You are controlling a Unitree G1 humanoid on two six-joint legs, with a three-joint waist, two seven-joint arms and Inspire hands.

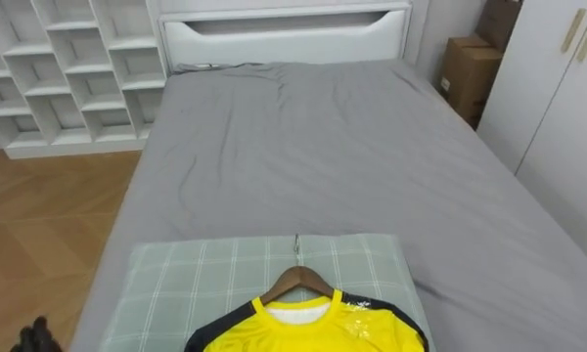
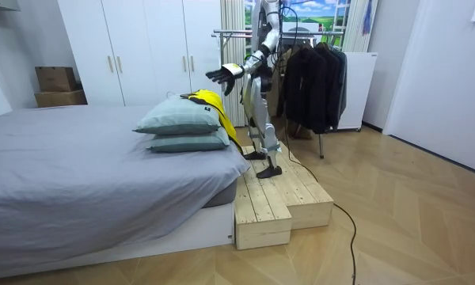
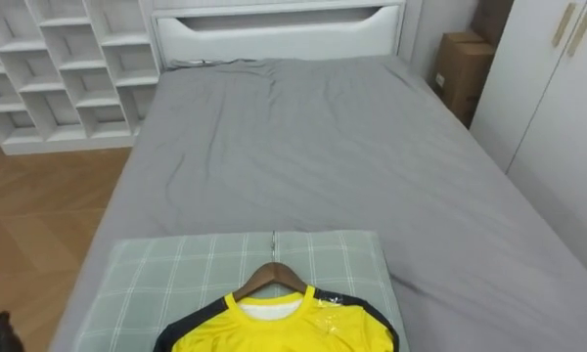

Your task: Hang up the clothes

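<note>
yellow shirt (image 1: 313, 332) | wooden hanger (image 1: 295, 280) inside | flat on pillow (image 1: 176, 284), apparently

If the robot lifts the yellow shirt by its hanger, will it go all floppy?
The yellow shirt is thin cloth lying on the pillow, so it will probably flop and dangle. The wooden hanger in its collar looks stiff, so the shoulders should stay spread. It likely feels light.

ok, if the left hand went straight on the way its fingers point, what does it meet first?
Probably nothing close. The open left hand points about level toward the head of the bed, above the pillows and left of them; the way looks free, depth unclear.
</note>
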